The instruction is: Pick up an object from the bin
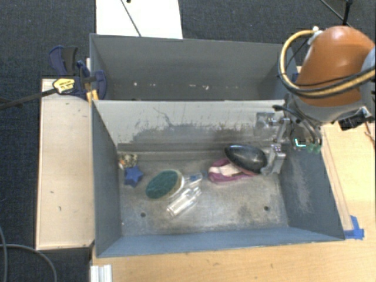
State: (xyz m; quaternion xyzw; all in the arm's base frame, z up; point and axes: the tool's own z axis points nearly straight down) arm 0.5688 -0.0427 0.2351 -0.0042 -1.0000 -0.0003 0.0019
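Arm (pixel 330 107): reaches in from the right, its end tilted downward and leftward.
Orange cover (pixel 336 54): domed cap over the wrist, the topmost part.
Cables (pixel 286 54): a yellowish loop and dark lines wrapped round the cover's left and front.
Wrist bracket (pixel 271 121): grey metalwork below the cover; a small green light glows beside it.
Pincer (pixel 274 160): lowest part, pointing down.

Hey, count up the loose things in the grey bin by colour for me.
Blue: 1, star-shaped piece
Green: 1, round disc
Clear: 1, bottle
Pink and purple: 1, lump
Black: 1, oval thing
Tan: 1, small bit
Total: 6
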